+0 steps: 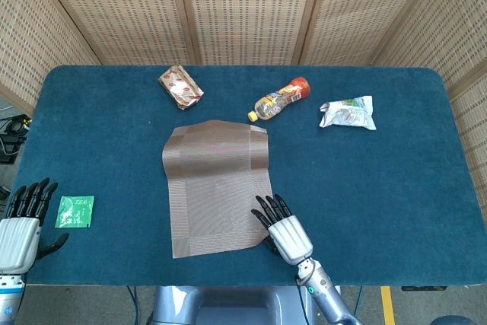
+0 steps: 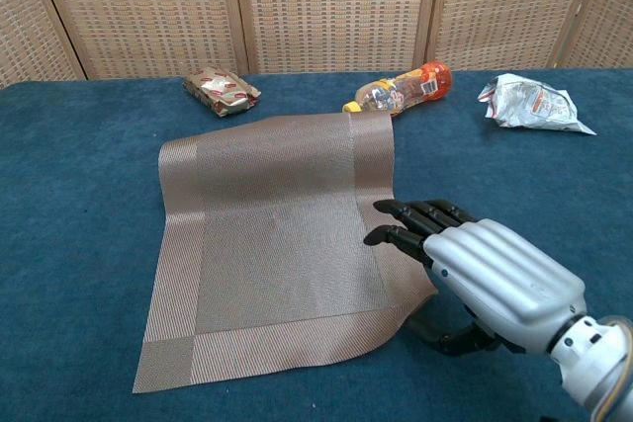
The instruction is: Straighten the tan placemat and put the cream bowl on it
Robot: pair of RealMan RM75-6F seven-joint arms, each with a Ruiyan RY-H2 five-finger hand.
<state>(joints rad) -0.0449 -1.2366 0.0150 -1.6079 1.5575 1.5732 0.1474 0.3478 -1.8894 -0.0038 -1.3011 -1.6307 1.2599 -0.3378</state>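
Observation:
The tan placemat (image 1: 217, 188) (image 2: 272, 234) lies slightly askew in the middle of the blue table, and its near right corner curls up off the cloth. My right hand (image 1: 283, 232) (image 2: 490, 279) is at that corner, fingers on top of the mat's right edge and thumb underneath. My left hand (image 1: 21, 222) hovers at the table's near left corner with fingers spread and nothing in it; only the head view shows it. No cream bowl shows in either view.
A green tea packet (image 1: 74, 211) lies beside my left hand. Along the far side are a red-and-white snack packet (image 1: 180, 87) (image 2: 222, 91), a lying bottle (image 1: 281, 99) (image 2: 400, 90) touching the mat's far corner, and a crumpled bag (image 1: 348, 113) (image 2: 529, 103).

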